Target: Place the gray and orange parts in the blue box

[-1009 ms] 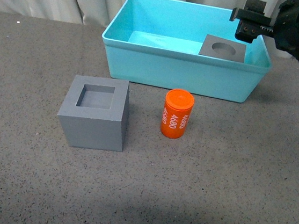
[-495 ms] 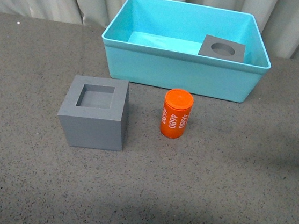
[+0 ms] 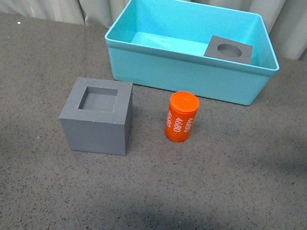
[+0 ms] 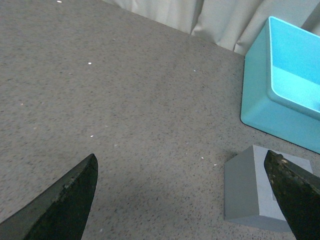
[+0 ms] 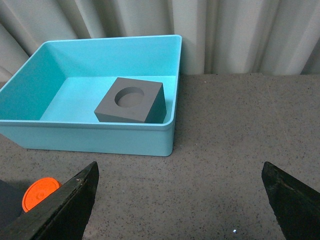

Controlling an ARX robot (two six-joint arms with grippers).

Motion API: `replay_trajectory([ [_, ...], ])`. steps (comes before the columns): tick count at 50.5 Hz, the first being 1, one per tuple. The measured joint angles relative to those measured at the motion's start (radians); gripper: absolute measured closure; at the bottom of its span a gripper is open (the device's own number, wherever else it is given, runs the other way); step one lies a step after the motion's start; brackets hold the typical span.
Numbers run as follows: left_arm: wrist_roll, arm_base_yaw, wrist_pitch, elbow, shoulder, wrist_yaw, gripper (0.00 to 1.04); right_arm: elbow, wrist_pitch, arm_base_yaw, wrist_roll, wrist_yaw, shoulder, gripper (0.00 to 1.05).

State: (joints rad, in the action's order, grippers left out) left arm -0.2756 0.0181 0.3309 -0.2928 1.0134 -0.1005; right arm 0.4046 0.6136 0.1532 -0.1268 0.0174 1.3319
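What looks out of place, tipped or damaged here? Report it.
Nothing stands out. The matte gray cube with the round hole sits flat inside the turquoise plastic box, turned slightly against its walls. The gray cube with the square recess and the orange cylinder stand upright on the table, outside the box. No spill or damage shows.

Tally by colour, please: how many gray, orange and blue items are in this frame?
Gray: 2, the cube with a square recess and the cube with a round hole.
Orange: 1, the cylinder.
Blue: 1, the box.
Total: 4.
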Motion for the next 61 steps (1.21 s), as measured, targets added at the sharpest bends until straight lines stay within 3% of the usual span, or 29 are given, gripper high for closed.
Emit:
replay_trajectory([
  [9, -0.003, -0.054, 0.123, -0.138, 0.333, 0.060, 0.07, 0.000, 0.000, 0.000, 0.000, 0.000, 0.000, 0.10],
  [19, 0.011, -0.106, 0.127, -0.272, 0.549, 0.078, 0.07, 0.000, 0.000, 0.000, 0.000, 0.000, 0.000, 0.10],
  [31, 0.037, -0.137, 0.090, -0.311, 0.655, 0.101, 0.07, 0.000, 0.000, 0.000, 0.000, 0.000, 0.000, 0.10],
  [39, 0.008, -0.159, 0.064, -0.334, 0.692, 0.181, 0.07, 0.000, 0.000, 0.000, 0.000, 0.000, 0.000, 0.10],
  [61, 0.039, -0.199, 0.026, -0.417, 0.803, 0.153, 0.07, 0.000, 0.000, 0.000, 0.000, 0.000, 0.000, 0.10],
])
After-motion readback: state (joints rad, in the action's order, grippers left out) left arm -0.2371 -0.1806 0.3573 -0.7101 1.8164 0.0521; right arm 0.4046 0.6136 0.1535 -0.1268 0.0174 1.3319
